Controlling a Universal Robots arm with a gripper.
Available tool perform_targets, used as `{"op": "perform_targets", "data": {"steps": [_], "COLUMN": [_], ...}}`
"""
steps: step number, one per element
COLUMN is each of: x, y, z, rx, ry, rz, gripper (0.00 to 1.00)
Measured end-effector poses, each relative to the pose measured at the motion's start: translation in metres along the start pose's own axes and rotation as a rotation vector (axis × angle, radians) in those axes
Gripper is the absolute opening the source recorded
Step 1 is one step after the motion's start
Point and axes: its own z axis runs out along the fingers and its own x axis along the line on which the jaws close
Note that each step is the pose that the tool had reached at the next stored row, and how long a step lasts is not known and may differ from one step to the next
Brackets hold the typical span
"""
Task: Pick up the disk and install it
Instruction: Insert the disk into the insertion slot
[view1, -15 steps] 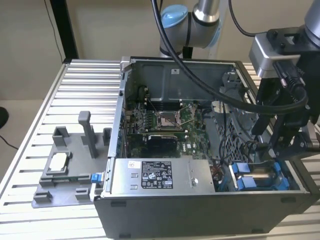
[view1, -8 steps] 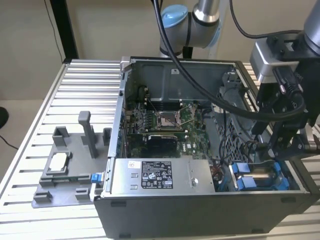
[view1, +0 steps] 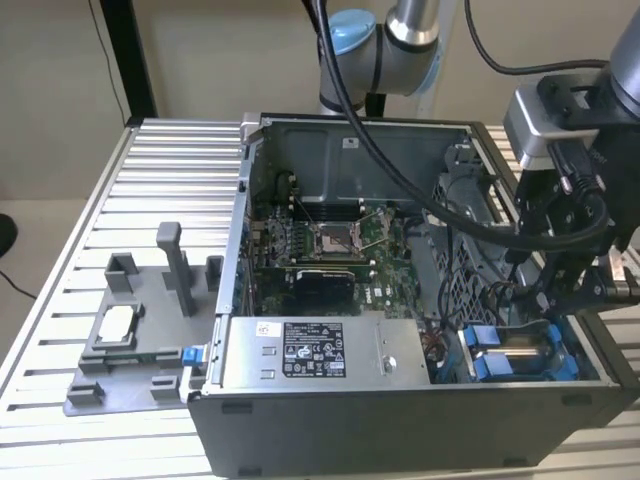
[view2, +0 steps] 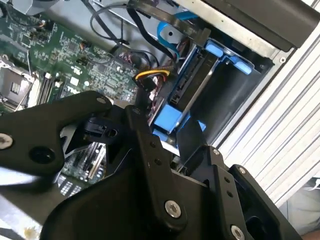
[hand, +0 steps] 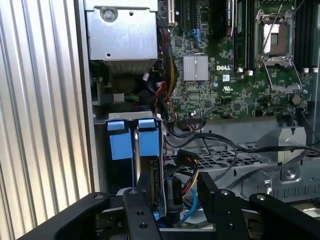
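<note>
The fingers (hand: 136, 212) are spread, one on each side of the disk (view2: 196, 86), and do not seem to pinch it. The gripper (view1: 565, 300) hangs just above the drive bay (view1: 590, 372) in the corner of the computer case (view1: 350, 425). The disk stands on edge there, and its blue carrier frame (hand: 149, 139) probably guides it between the bay walls.

A ribbed metal bench (view1: 150, 190) carries an open computer case (view1: 400, 430); just beside the case, toward the exterior view's left, lies a grey plastic fixture (view1: 140, 375).
</note>
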Motion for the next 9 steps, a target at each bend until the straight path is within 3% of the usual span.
{"op": "perform_targets", "data": {"steps": [2,9], "x": [0.0004,0.0013], "y": [-0.0007,-0.0007], "z": [0.0030,0.0129], "rx": [-0.0001,0.0006], "ry": [-0.0034,-0.0063], "rz": [0.000,0.000], "gripper": [1.00,1.00]}}
